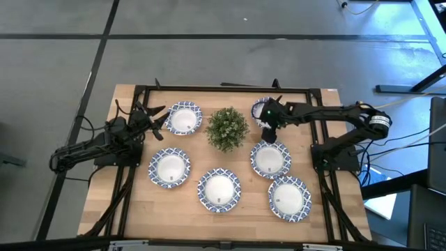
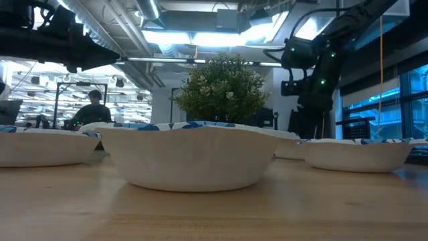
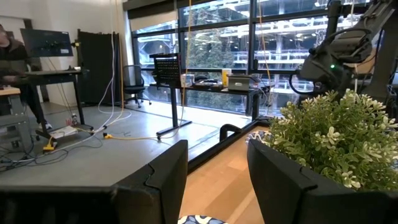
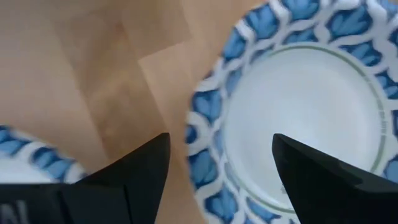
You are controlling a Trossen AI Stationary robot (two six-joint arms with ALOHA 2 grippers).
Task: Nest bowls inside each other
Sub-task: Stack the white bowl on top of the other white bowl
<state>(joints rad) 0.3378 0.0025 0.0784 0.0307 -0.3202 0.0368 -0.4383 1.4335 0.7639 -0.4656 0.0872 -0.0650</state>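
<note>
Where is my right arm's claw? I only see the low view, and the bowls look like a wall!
Observer: From above, the right gripper hangs over the far-right bowl, beside the plant.
Operator: Is it holding a bowl?
Observer: No. Its wrist camera shows open fingers above the bowl's blue rim, nothing between them.
Operator: How many bowls are there?
Observer: Six, all separate, none nested.
Operator: And the other arm?
Observer: The left gripper waits, open, beside the far-left bowl.

The wooden tabletop [image 1: 132, 209] holds six bowls [image 1: 219, 189] and a little green plant [image 1: 228, 128]; one bowl sits right under the right gripper [image 1: 267, 130]; the plant stands just beside it.
</note>
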